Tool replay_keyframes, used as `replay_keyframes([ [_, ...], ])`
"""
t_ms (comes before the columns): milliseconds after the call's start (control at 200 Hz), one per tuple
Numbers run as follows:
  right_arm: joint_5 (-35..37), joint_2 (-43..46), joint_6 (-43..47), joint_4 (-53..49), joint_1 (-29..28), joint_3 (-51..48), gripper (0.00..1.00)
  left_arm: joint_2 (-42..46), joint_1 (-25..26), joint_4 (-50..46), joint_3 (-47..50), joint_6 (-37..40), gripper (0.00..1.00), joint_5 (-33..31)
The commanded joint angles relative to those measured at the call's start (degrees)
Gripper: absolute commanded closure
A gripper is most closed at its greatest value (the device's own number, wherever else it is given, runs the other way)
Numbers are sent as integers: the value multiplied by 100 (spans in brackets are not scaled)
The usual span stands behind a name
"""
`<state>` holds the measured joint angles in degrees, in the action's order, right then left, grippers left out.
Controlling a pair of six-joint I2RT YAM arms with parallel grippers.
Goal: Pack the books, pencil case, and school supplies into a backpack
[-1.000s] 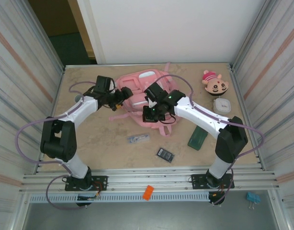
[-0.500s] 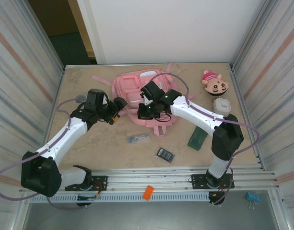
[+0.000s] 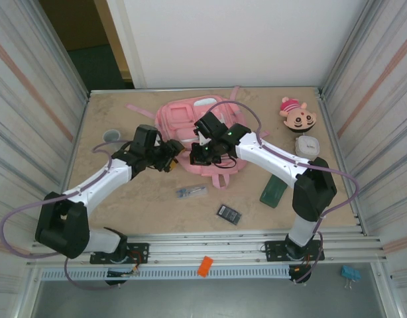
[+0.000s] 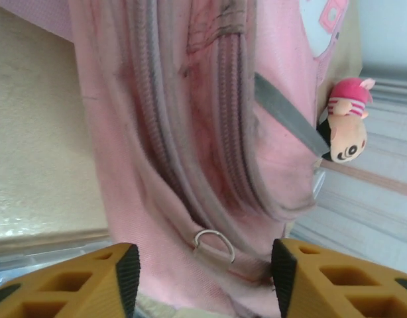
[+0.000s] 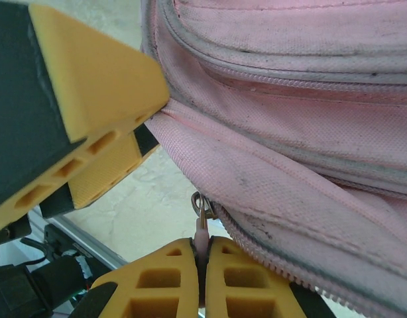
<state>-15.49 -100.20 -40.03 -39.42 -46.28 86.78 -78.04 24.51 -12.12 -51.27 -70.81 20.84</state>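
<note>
The pink backpack [image 3: 190, 126] lies flat at the table's middle back. My right gripper [image 5: 202, 244] is shut on its pink zip pull [image 5: 201, 225] at the bag's near edge [image 3: 202, 156]. My left gripper [image 3: 172, 159] stands open at the bag's near-left corner, its jaws on either side of a fold of pink fabric with a metal D-ring [image 4: 214, 242]. The dark green pencil case [image 3: 274, 191], the dark calculator-like item [image 3: 229, 214] and the silvery-blue item [image 3: 191, 192] lie on the table in front of the bag. The books are out of view.
A pink-hatted doll head [image 3: 297, 114] and a small white case [image 3: 307, 144] lie at the back right. A grey cup [image 3: 112, 136] stands at the left. Metal walls close in both sides.
My left arm has moved from the bag's left side to its near-left corner, and its jaws have narrowed around the fabric. The right gripper shifted slightly left, still holding the zip pull.
</note>
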Motion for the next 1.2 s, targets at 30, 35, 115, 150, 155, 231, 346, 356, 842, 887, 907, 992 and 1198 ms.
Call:
replay_keyframes([
  [30, -278, 105, 118, 244, -59, 212, 100, -148, 37, 6, -363, 133, 62, -256],
  [35, -274, 110, 118, 234, -57, 214, 100, -149, 41, -15, -373, 140, 63, -269],
  [115, -196, 158, 136, 86, -49, 203, 100, -160, 29, -358, -487, 473, 80, -437],
  [150, -159, 191, 140, -3, -35, 200, 100, -151, 27, -534, -516, 599, 86, -519],
  [155, -158, 197, 138, -17, -37, 195, 100, -150, 23, -553, -525, 614, 87, -524],
  [231, -88, 296, 174, -215, 12, 145, 100, -114, -52, -768, -521, 855, 96, -612],
  [346, -19, 528, 206, -409, 143, -54, 100, -54, -172, -1184, -574, 1317, 100, -794],
  [356, -21, 552, 206, -422, 156, -73, 100, -47, -179, -1217, -581, 1344, 100, -806],
  [842, -92, 992, 416, -694, 692, -648, 100, 107, -425, -1430, -621, 1873, 100, -690],
  [887, -120, 981, 447, -736, 702, -671, 100, 121, -430, -1496, -654, 1941, 100, -743],
  [907, -133, 980, 459, -762, 706, -679, 100, 129, -436, -1524, -676, 1972, 100, -764],
  [992, -220, 1009, 496, -821, 756, -753, 100, 172, -479, -1660, -730, 2178, 100, -861],
  [1198, -598, 1024, 638, -863, 897, -874, 100, 233, -607, -2125, -936, 3082, 100, -1142],
])
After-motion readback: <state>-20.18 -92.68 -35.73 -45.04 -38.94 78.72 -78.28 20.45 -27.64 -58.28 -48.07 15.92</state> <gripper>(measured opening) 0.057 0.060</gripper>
